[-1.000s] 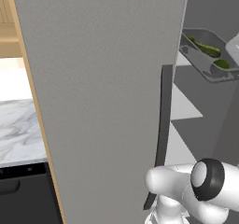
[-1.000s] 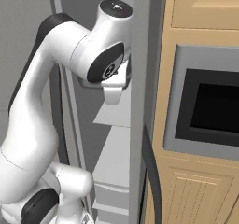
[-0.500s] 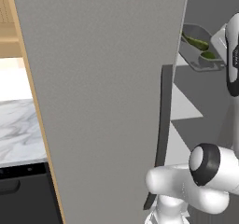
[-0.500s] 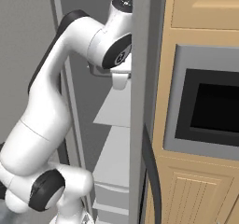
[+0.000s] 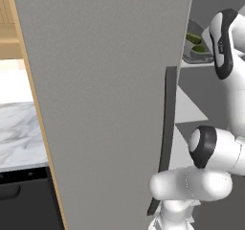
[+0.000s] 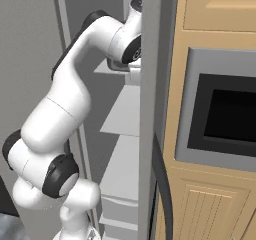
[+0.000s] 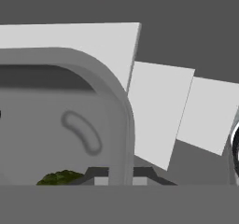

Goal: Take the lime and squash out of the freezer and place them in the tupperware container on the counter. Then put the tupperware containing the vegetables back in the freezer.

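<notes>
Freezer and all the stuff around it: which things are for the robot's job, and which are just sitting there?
For the job:
freezer
tupperware container
vegetables inside it
counter
gripper, shut on the container's rim

Just sitting there:
black dishwasher
wall oven
wooden cabinets

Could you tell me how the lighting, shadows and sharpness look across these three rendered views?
Left base view: flat, even light on the freezer door, no glare; the tupperware container sits small and soft behind the arm. Right base view: pale shelves against a darker interior, edges crisp. Hand view: the container rim is close and slightly blurred; the green piece is cut off.
</notes>
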